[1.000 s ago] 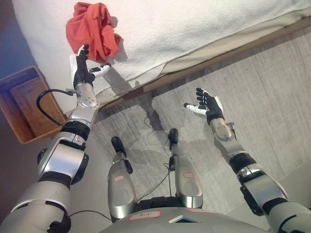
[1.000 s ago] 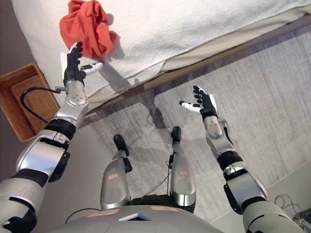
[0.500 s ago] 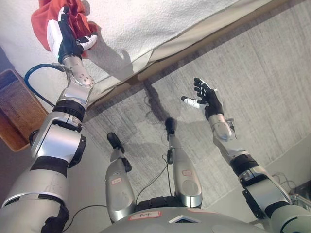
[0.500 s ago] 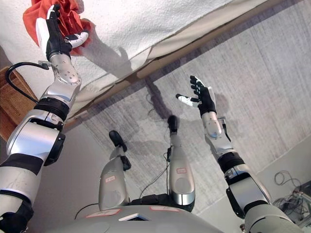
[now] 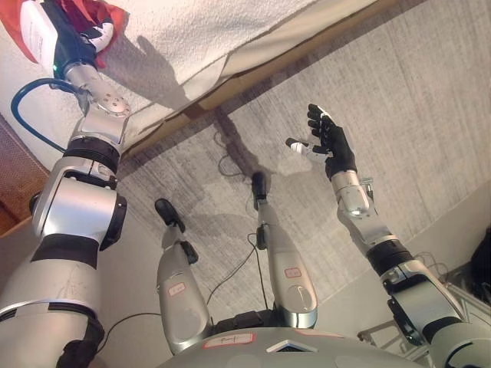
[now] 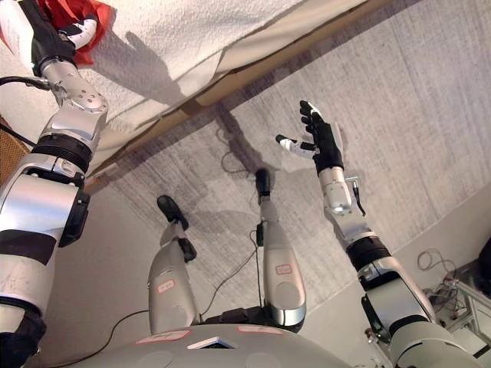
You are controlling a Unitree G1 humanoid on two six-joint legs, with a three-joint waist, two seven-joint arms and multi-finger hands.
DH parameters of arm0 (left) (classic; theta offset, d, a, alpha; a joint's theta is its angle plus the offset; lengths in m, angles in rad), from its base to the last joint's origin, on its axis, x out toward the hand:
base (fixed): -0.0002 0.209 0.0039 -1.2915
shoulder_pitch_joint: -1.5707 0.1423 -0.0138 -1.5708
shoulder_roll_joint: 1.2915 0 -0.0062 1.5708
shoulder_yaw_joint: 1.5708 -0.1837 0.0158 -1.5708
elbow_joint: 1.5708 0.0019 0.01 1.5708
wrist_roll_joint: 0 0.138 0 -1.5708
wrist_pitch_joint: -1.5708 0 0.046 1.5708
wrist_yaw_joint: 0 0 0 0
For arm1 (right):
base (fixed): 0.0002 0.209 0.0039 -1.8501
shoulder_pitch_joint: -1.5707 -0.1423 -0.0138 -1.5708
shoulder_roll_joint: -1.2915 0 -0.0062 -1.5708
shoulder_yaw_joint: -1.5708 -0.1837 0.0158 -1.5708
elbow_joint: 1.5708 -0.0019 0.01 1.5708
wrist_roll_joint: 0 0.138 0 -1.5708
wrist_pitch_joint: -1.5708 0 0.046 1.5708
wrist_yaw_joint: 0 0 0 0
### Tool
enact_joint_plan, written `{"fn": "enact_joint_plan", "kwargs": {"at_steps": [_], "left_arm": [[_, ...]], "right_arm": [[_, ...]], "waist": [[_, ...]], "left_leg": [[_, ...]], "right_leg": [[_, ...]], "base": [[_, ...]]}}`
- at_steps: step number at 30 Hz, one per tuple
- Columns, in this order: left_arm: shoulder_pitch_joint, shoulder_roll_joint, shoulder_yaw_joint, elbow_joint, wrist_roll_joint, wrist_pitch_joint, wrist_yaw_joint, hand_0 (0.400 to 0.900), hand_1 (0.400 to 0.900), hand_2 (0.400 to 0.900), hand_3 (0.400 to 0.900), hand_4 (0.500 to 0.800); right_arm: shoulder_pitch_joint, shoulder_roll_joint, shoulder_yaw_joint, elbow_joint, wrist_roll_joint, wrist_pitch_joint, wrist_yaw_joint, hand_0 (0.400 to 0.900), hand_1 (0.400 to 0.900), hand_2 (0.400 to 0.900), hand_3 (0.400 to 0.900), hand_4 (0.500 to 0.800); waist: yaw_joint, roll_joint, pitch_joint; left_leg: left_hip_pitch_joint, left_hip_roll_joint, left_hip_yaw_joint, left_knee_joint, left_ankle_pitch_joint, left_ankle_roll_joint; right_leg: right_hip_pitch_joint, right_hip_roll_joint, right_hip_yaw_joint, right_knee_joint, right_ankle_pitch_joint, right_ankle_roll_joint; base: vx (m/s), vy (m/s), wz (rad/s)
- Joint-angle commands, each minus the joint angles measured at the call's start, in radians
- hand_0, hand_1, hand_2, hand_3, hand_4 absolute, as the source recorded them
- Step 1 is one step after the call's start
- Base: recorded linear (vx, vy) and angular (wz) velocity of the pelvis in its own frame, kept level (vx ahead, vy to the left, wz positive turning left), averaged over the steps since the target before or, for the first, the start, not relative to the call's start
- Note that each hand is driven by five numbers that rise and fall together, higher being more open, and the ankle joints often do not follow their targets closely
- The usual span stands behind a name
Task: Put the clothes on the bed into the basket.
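Note:
A crumpled red garment (image 5: 110, 11) lies on the white bed (image 5: 215, 31) at the view's top left corner, mostly cut off by the edge. My left hand (image 5: 63, 37) rests against it with fingers stretched up and thumb spread, open; the fingertips run out of view. My right hand (image 5: 330, 146) hangs open above the grey floor, well away from the bed, holding nothing. A sliver of the brown woven basket (image 5: 9, 180) shows at the left edge on the floor beside the bed.
The bed's wooden frame edge (image 5: 307, 44) runs diagonally across the top. Grey carpet (image 5: 430, 100) fills the right side. Loose cables (image 6: 433, 261) and a metal rack (image 6: 468, 307) sit at the lower right.
The camera has shifted, sliding bed and basket up and left. My left hand has reached from the garment's near edge onto the red cloth. The right hand has stayed open over the floor.

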Motion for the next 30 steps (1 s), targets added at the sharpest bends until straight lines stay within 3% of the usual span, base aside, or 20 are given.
{"fn": "enact_joint_plan", "kwargs": {"at_steps": [1, 7, 8, 9, 22, 30], "left_arm": [[-0.068, 0.102, 0.037, 0.072, -0.019, -0.017, 0.075, 0.9, 0.9, 0.9, 0.9, 0.8], [-0.051, 0.12, 0.048, 0.079, -0.028, -0.013, 0.078, 0.9, 0.9, 0.9, 0.9, 0.8], [-0.048, 0.116, 0.053, 0.084, -0.036, -0.014, 0.068, 0.465, 0.465, 0.465, 0.465, 0.539], [-0.047, 0.114, 0.058, 0.084, -0.044, -0.016, 0.063, 0.4, 0.4, 0.4, 0.4, 0.5], [-0.024, 0.098, 0.063, 0.067, -0.058, -0.034, 0.01, 0.4, 0.4, 0.4, 0.4, 0.5], [0.059, 0.084, 0.078, 0.011, -0.083, -0.065, -0.096, 0.4, 0.4, 0.4, 0.4, 0.5]], "right_arm": [[0.026, -0.069, -0.044, -0.083, 0.014, -0.095, -0.022, 0.9, 0.9, 0.9, 0.9, 0.8], [0.044, -0.076, -0.051, -0.09, 0.009, -0.097, -0.022, 0.9, 0.9, 0.9, 0.9, 0.8], [0.046, -0.075, -0.052, -0.088, 0.007, -0.097, -0.021, 0.9, 0.9, 0.9, 0.9, 0.8], [0.046, -0.076, -0.054, -0.09, 0.005, -0.096, -0.021, 0.9, 0.9, 0.9, 0.9, 0.8], [0.062, -0.09, -0.066, -0.101, -0.013, -0.086, -0.008, 0.9, 0.9, 0.9, 0.9, 0.8], [0.074, -0.079, -0.092, -0.042, -0.019, -0.063, 0.007, 0.9, 0.9, 0.9, 0.9, 0.8]], "waist": [[-0.008, 0.017, -0.057], [-0.007, 0.031, -0.072], [-0.005, 0.032, -0.074], [-0.003, 0.033, -0.075], [0.001, 0.036, -0.111], [0.034, 0.035, -0.133]], "left_leg": [[-0.137, 0.017, -0.131, 0.109, -0.026, -0.05], [-0.159, 0.013, -0.138, 0.104, -0.024, -0.052], [-0.16, 0.013, -0.139, 0.104, -0.023, -0.051], [-0.16, 0.013, -0.14, 0.103, -0.023, -0.051], [-0.14, 0.016, -0.148, 0.082, -0.015, -0.054], [-0.031, 0.018, -0.148, 0.035, -0.007, -0.057]], "right_leg": [[0.046, -0.096, -0.047, -0.051, 0.078, 0.134], [0.026, -0.107, -0.058, -0.054, 0.085, 0.138], [0.026, -0.107, -0.06, -0.053, 0.084, 0.138], [0.025, -0.108, -0.062, -0.054, 0.084, 0.138], [0.045, -0.103, -0.081, -0.057, 0.074, 0.136], [0.142, -0.101, -0.1, -0.053, 0.049, 0.135]], "base": [[-0.04, 0.027, -0.01], [-0.01, 0.008, 0.03], [-0.01, 0.002, 0.03], [0.0, 0.0, 0.0], [0.0, -0.001, 0.0], [0.06, -0.018, 0.08]]}}
